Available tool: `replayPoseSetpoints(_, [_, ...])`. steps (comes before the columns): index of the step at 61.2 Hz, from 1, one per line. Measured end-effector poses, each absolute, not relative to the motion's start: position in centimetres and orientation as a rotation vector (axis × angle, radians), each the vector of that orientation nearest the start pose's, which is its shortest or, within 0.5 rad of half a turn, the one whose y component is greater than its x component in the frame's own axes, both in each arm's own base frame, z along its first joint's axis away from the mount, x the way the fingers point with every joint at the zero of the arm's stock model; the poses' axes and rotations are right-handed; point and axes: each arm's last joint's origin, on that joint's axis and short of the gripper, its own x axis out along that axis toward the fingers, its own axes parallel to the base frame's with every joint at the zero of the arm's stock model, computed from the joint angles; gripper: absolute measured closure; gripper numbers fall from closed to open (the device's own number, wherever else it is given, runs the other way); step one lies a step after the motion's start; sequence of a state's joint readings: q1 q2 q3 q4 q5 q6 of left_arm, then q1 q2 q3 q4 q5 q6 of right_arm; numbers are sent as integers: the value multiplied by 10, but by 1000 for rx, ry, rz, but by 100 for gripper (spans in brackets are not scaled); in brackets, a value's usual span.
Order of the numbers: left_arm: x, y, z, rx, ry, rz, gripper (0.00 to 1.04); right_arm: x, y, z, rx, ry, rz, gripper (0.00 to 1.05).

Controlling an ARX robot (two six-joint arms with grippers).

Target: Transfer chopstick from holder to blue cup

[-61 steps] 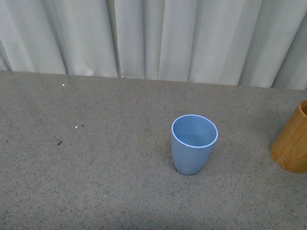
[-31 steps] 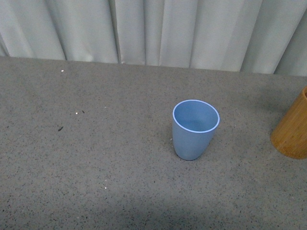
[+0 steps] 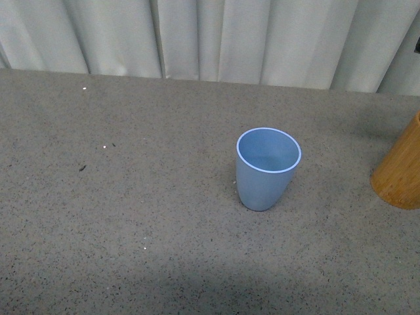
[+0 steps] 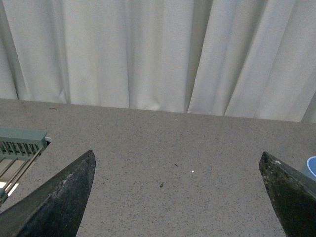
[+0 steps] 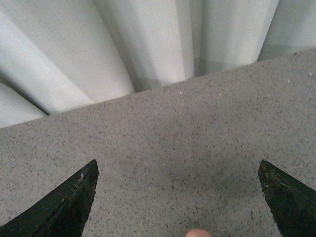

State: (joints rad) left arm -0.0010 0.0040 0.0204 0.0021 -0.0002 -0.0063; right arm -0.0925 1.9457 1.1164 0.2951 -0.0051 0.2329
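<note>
The blue cup (image 3: 268, 168) stands upright and empty on the grey speckled table, right of the middle in the front view. The orange-brown holder (image 3: 399, 172) is cut off by that view's right edge, and its inside is hidden. My left gripper (image 4: 177, 153) is open over bare table, with a sliver of the blue cup (image 4: 312, 168) beside one finger. My right gripper (image 5: 177, 163) is open too, facing the table's back edge. A small pink rounded tip (image 5: 199, 232) shows between its fingers at the picture's edge; it may be the chopstick's end.
White curtains (image 3: 216, 36) hang behind the table's back edge. A grey-green slatted rack (image 4: 19, 144) lies at the table's side in the left wrist view. A few dark specks (image 3: 83, 168) dot the surface.
In the front view the whole scene has slid upward in the picture: the cup and holder sit higher. They keep their places relative to each other.
</note>
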Motion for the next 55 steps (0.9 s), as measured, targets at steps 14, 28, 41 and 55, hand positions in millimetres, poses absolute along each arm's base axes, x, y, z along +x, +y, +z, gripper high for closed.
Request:
replayPoseSetpoints(14, [97, 0, 170, -6, -18, -1, 7, 411, -34, 161, 259, 478, -128, 9])
replayPoseSetpoints(28, [97, 0, 170, -6, -18, -1, 7, 413, -34, 156, 257, 475, -133, 9])
replayPoseSetpoints(41, [97, 0, 170, -6, -18, -1, 7, 413, -34, 154, 253, 465, -137, 9])
replayPoseSetpoints(55, [97, 0, 170, -6, -18, -1, 7, 411, -35, 142, 255, 488, -141, 9])
